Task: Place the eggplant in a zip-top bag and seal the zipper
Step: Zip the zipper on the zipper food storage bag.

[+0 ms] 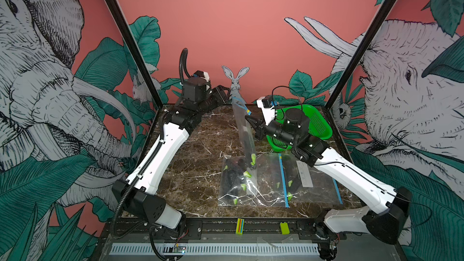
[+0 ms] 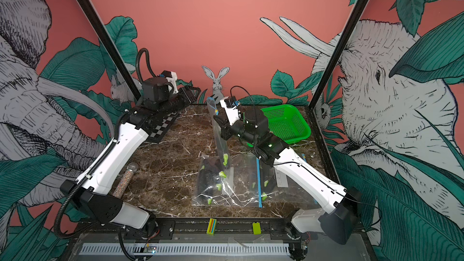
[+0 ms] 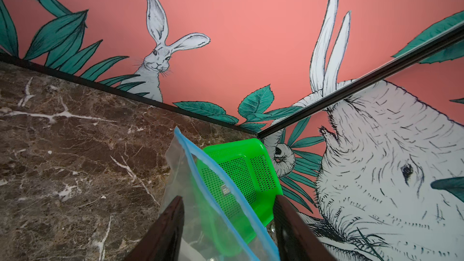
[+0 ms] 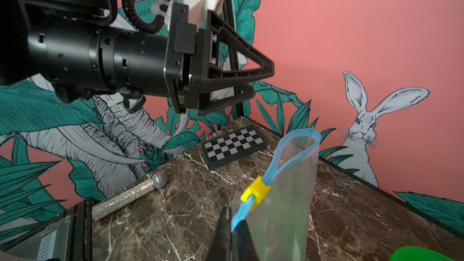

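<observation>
"Eggplant [image 1: 253, 158], position?"
"Inside the zip-top bag [image 1: 241, 124], green cap low. The bag hangs upright over the marble table [image 1: 190, 166], with its bottom end above the flat bags [image 1: 251, 189] lying there. Contact with them not discernible."
"Claws?"
"Right gripper [image 4: 234, 215] is clamped on the bag's blue zipper strip, just beside the yellow slider [image 4: 256, 192]. Past the slider the mouth gapes in a loop. Left gripper [image 4: 262, 79] has its jaws apart and holds nothing, near the bag's top corner."
"Surroundings?"
"Green basket [image 1: 316, 121] behind the right arm. Microphone [image 4: 130, 194] and checkerboard [image 4: 233, 146] on the left side."
</observation>
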### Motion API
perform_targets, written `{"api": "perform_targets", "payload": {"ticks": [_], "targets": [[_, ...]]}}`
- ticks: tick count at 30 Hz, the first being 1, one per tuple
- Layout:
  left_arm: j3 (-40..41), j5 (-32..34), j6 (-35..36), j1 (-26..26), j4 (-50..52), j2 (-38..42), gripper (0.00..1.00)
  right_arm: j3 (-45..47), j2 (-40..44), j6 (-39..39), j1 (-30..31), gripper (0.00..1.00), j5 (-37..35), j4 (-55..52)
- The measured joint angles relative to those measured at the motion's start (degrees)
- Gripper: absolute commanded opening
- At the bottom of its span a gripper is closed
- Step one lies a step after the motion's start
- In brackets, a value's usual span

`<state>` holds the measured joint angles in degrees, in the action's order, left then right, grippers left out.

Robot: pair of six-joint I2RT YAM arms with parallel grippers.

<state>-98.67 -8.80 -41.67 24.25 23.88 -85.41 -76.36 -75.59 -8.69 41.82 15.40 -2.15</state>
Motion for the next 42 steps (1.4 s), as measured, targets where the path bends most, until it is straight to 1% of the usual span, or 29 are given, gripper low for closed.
{"api": "perform_targets", "payload": {"ticks": [3, 6, 8, 10, 14, 16, 19, 23, 25, 28, 32, 35, 39, 42], "targets": [[-2.4, -4.5, 5.4, -1.4, 0.0, 0.0, 0.67, -5.8, -0.1, 2.6, -1.2, 0.00, 1.7, -7.6], [-4.9, -11.4, 12.8, -2.4, 0.3, 0.0, 0.68, -10.8, -0.3, 5.1, -3.2, 0.00, 4.9, -14.7], [-6.5, -17.7, 17.9, -2.6, 0.2, 0.0, 0.69, -14.1, -1.2, 6.6, -4.7, 0.00, 7.3, -19.4], [-7.5, -25.5, 23.1, -2.6, -0.1, 0.1, 0.76, -17.8, -2.6, 8.3, -6.5, 0.00, 10.1, -24.5], [-8.9, -39.3, 31.2, -2.4, 1.2, -0.1, 0.78, -23.5, -5.7, 11.8, -8.9, 0.00, 14.5, -33.8], [-10.5, -44.6, 34.9, -2.4, 2.9, -0.5, 0.77, -26.0, -7.1, 13.6, -9.4, 0.00, 16.0, -38.2], [-11.7, -49.3, 39.8, -2.4, 4.8, -0.8, 0.77, -29.0, -8.6, 15.9, -9.4, 0.00, 17.7, -43.6], [-11.8, -54.5, 45.5, -2.4, 6.3, -1.2, 0.75, -31.6, -9.0, 18.2, -9.4, 0.00, 19.2, -48.6], [-11.8, -57.4, 49.4, -2.4, 7.8, -1.8, 0.74, -33.2, -9.0, 19.2, -9.4, 0.00, 20.0, -50.8], [-11.9, -59.9, 53.4, -2.4, 9.7, -3.6, 0.73, -35.1, -9.0, 20.0, -9.4, 0.00, 21.0, -53.0], [-12.2, -64.3, 54.3, -2.4, 9.1, -6.9, 0.70, -35.8, -9.0, 20.7, -9.4, 0.00, 21.6, -54.6], [-12.3, -68.1, 51.5, -2.4, 5.8, -9.5, 0.69, -36.2, -9.1, 20.7, -9.4, 0.00, 21.7, -55.6], [-11.0, -72.6, 46.1, -2.4, -0.9, -10.5, 0.69, -37.6, -9.9, 20.7, -9.4, 0.00, 21.8, -56.2], [-8.0, -76.0, 39.3, -2.2, -10.3, -9.9, 0.71, -38.4, -10.5, 20.7, -9.4, 0.00, 21.8, -56.4]]}}
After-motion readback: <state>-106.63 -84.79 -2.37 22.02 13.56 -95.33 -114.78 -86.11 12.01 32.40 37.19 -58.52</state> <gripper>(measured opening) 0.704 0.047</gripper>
